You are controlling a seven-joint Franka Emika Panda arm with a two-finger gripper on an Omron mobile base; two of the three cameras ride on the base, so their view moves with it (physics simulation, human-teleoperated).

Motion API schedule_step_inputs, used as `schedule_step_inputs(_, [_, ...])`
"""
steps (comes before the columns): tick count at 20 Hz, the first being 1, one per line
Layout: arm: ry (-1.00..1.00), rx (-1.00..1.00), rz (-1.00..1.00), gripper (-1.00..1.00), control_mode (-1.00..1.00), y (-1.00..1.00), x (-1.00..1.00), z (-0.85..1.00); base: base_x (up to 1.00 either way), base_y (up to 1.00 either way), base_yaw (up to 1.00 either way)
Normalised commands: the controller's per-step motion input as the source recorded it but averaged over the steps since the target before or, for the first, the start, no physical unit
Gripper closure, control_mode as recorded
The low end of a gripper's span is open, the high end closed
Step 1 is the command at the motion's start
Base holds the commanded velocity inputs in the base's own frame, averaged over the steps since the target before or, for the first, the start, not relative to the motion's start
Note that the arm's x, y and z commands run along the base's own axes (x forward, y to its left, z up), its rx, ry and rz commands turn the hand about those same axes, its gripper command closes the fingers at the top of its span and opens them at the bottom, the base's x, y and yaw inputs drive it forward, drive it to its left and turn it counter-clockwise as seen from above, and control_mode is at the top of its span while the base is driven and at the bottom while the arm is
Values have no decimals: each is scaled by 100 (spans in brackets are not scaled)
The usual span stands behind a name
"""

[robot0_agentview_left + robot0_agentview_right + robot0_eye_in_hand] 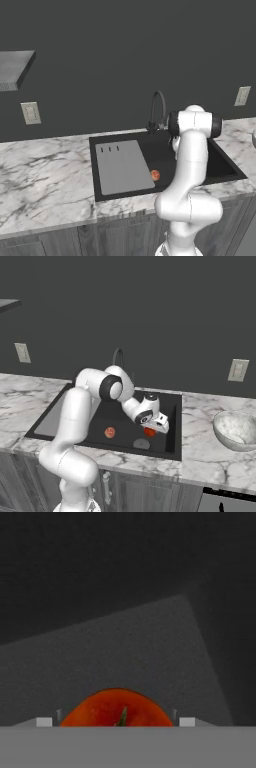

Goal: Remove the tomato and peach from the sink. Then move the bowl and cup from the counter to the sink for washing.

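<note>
Gripper [151,430] reaches down into the sink [172,428], jaws spread wide and holding nothing, the tomato [117,708] sitting right between them at six o'clock in the hand view; the peach [109,432] lies well apart, out of that view.

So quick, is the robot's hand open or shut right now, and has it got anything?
Hand: open, down in the sink, fingers either side of the tomato, not yet closed on it.
</note>
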Motion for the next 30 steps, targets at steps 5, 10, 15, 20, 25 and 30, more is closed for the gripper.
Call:
schedule_step_inputs(5, [-11, 4, 0, 100, -100, -6, -30, 19, 0, 0, 0])
schedule_step_inputs(10, [-5, 0, 0, 100, -100, 0, -24, 30, 0, 0, 0])
schedule_step_inputs(15, [-4, 0, 0, 100, -100, 0, -26, 34, 0, 0, 0])
schedule_step_inputs(20, [0, 0, 0, 100, -100, 0, -20, 41, 0, 0, 0])
schedule_step_inputs(25, [-1, 0, 3, 100, -100, 1, -22, 47, 0, 0, 0])
schedule_step_inputs(30, [0, 0, 5, 100, -100, 3, -18, 47, 0, 0, 0])
